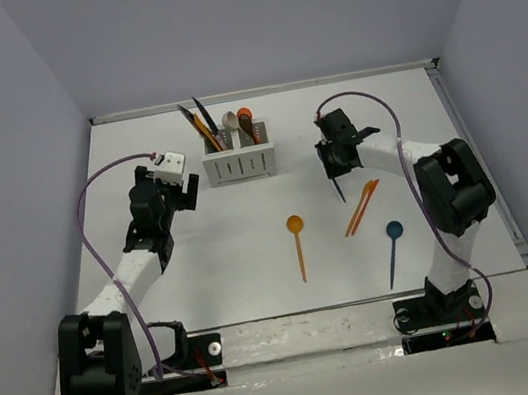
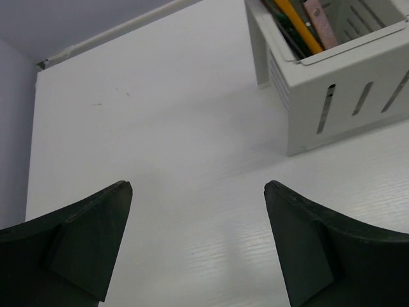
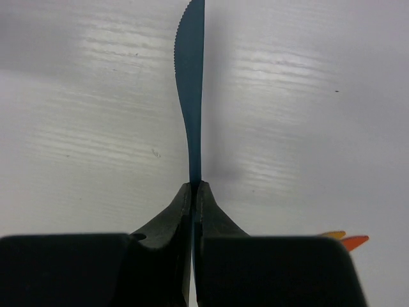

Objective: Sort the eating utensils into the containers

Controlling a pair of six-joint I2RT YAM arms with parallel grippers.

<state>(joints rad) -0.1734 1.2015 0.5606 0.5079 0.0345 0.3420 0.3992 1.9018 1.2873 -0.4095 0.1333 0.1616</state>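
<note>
Reaching forward, right end effector clamps a dark blue knife; left end effector gapes beside the caddy.

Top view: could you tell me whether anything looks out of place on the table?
Outside the caddy lie an orange spoon in the middle, an overlapping orange pair to its right, and a blue spoon further right. Nothing looks spilled or damaged.

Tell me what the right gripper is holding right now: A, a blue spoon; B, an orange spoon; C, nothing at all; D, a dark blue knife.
D: in the right wrist view the right gripper is shut on a dark blue knife whose serrated edge shows.
</note>
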